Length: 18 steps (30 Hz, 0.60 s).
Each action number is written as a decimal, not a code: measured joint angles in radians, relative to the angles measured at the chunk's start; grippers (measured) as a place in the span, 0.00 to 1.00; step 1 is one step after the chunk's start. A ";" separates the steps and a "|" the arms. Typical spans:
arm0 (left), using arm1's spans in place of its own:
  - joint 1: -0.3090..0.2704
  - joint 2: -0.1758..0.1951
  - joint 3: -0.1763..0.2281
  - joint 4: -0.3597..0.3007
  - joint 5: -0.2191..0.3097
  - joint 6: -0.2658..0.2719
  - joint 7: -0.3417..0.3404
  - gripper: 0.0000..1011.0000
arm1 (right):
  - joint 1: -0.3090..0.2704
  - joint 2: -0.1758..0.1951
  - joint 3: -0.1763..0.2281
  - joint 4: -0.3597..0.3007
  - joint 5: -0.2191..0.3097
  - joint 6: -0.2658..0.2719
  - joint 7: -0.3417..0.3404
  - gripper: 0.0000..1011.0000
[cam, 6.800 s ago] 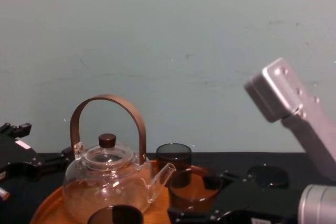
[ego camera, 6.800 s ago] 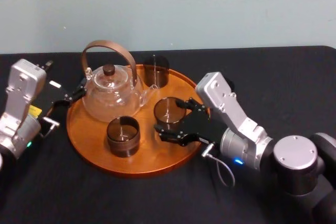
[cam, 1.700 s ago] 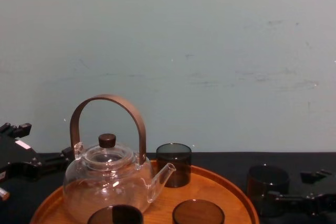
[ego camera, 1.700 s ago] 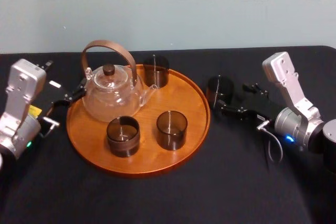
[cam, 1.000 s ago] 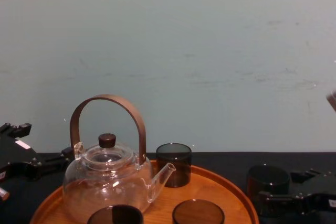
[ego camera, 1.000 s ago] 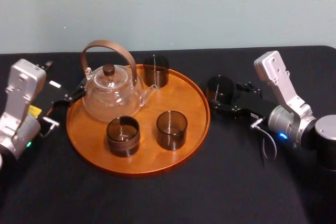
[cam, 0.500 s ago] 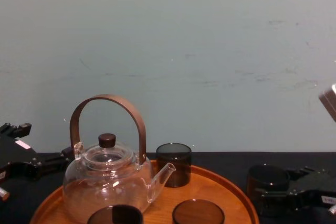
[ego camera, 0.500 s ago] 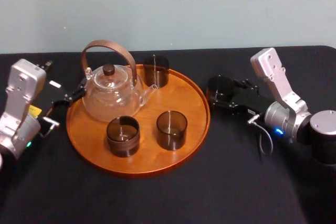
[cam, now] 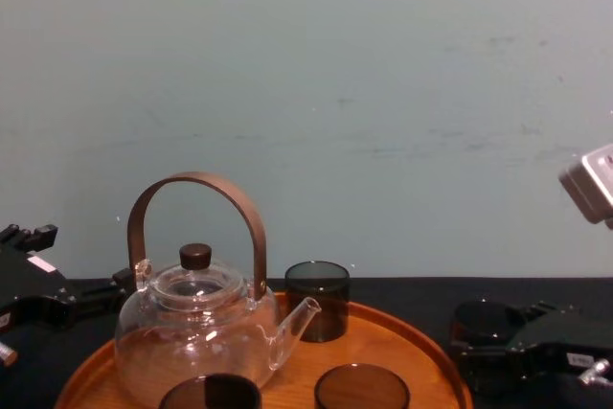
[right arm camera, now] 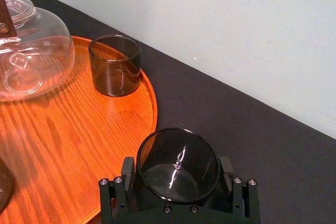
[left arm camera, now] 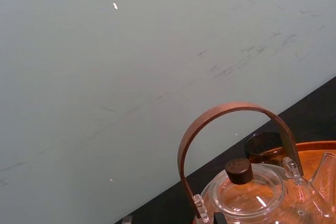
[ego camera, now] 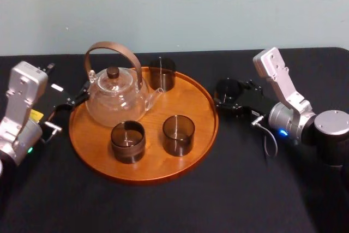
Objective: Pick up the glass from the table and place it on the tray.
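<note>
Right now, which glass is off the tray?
The glass at the right pincer, standing on the table just right of the tray. The other three glasses stand on the tray. Left pincer idles by the teapot.

Chest view's bottom edge cuts the tray (cam: pixel 402 332); left wrist view crops the teapot (left arm camera: pixel 247 203).

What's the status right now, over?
Right end effector straddles the dark glass, on table beside tray. Left end effector parked by glass teapot. Low rim to cross.
</note>
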 joint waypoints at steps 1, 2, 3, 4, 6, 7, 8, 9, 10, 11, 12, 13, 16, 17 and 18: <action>0.000 0.000 0.000 0.000 0.000 0.000 0.000 0.99 | 0.002 -0.002 -0.001 0.003 -0.001 0.000 0.000 0.99; 0.000 0.000 0.000 0.000 0.000 0.000 0.000 0.99 | 0.006 -0.004 -0.002 0.009 -0.003 0.000 0.000 0.99; 0.000 0.000 0.000 0.000 0.000 0.000 0.000 0.99 | 0.007 -0.006 -0.003 0.011 -0.004 0.000 -0.001 0.99; 0.000 0.000 0.000 0.000 0.000 0.000 0.000 0.99 | 0.010 -0.008 -0.004 0.014 -0.006 0.000 -0.002 0.99; 0.000 0.000 0.000 0.000 0.000 0.000 0.000 0.99 | 0.011 -0.009 -0.004 0.016 -0.009 0.000 -0.003 0.99; 0.000 0.000 0.000 0.000 0.000 0.000 0.000 0.99 | 0.012 -0.009 -0.004 0.017 -0.010 0.000 -0.004 0.99; 0.000 0.000 0.000 0.000 0.000 0.000 0.000 0.99 | 0.012 -0.009 -0.004 0.017 -0.010 0.000 -0.004 0.99; 0.000 0.000 0.000 0.000 0.000 0.000 0.000 0.99 | 0.012 -0.009 -0.004 0.017 -0.010 0.000 -0.004 0.99; 0.000 0.000 0.000 0.000 0.000 0.000 0.000 0.99 | 0.012 -0.009 -0.004 0.017 -0.010 0.000 -0.004 0.99; 0.000 0.000 0.000 0.000 0.000 0.000 0.000 0.99 | 0.012 -0.009 -0.004 0.017 -0.010 0.000 -0.004 0.99; 0.000 0.000 0.000 0.000 0.000 0.000 0.000 0.99 | 0.012 -0.009 -0.004 0.017 -0.010 0.000 -0.004 0.99; 0.000 0.000 0.000 0.000 0.000 0.000 0.000 0.99 | 0.012 -0.009 -0.004 0.017 -0.010 0.000 -0.005 0.99; 0.000 0.000 0.000 0.000 0.000 0.000 0.000 0.99 | 0.012 -0.009 -0.004 0.017 -0.010 0.000 -0.005 0.99; 0.000 0.000 0.000 0.000 0.000 0.000 0.000 0.99 | 0.011 -0.008 -0.004 0.017 -0.010 0.000 -0.005 0.99; 0.000 0.000 0.000 0.000 0.000 0.000 0.000 0.99 | 0.011 -0.008 -0.004 0.016 -0.010 0.000 -0.005 0.99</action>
